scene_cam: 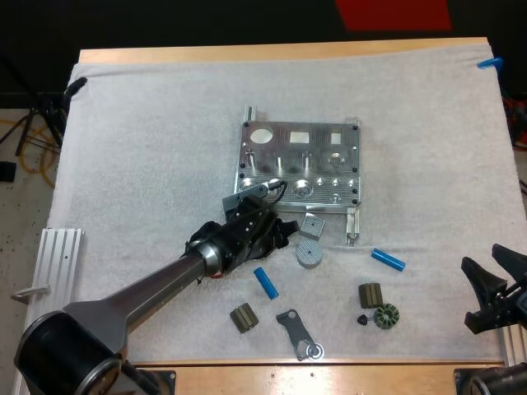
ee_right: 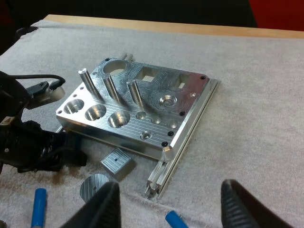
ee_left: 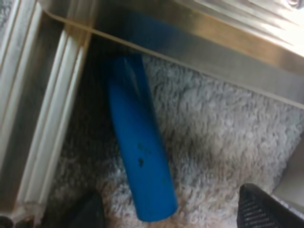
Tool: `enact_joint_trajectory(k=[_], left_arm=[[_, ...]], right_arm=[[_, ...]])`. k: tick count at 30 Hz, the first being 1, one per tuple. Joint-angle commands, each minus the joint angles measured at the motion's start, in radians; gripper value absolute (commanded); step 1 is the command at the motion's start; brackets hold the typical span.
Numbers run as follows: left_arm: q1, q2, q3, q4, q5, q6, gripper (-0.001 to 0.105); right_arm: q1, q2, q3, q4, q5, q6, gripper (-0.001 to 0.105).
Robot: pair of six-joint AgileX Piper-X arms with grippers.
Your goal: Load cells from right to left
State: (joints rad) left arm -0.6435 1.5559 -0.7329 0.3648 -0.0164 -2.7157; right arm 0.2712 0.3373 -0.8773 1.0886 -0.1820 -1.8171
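The metal fixture lies mid-mat, with three upright pins and several round bores. My left gripper is at the fixture's front left corner. In the left wrist view it is open, one fingertip on each side of a blue cylinder that lies on the mat against the fixture's edge. Two more blue cylinders lie loose in front of the fixture. My right gripper is open near the mat's right edge, holding nothing.
A grey disc and a small square block lie just in front of the fixture. Dark parts and a flat bracket sit near the front edge. An aluminium rail lies at the left.
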Motion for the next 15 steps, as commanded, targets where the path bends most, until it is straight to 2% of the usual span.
enact_joint_trajectory(k=[1, 6, 10, 15], left_arm=[[-0.005, 0.000, -0.006, -0.004, -0.029, -0.010, 0.058], [-0.005, 0.000, -0.006, -0.004, -0.057, -0.012, 0.058], [-0.005, 0.011, -0.006, -0.011, -0.063, -0.057, 0.058], [-0.005, 0.059, -0.014, -0.039, 0.023, -0.064, 0.058]], right_arm=[[0.003, 0.001, -0.009, -0.001, -0.001, -0.013, 0.047], [0.039, 0.001, -0.009, -0.001, -0.001, -0.013, 0.047], [0.053, 0.001, -0.009, -0.001, 0.009, -0.013, 0.047], [0.053, 0.001, -0.009, -0.001, 0.021, -0.013, 0.047]])
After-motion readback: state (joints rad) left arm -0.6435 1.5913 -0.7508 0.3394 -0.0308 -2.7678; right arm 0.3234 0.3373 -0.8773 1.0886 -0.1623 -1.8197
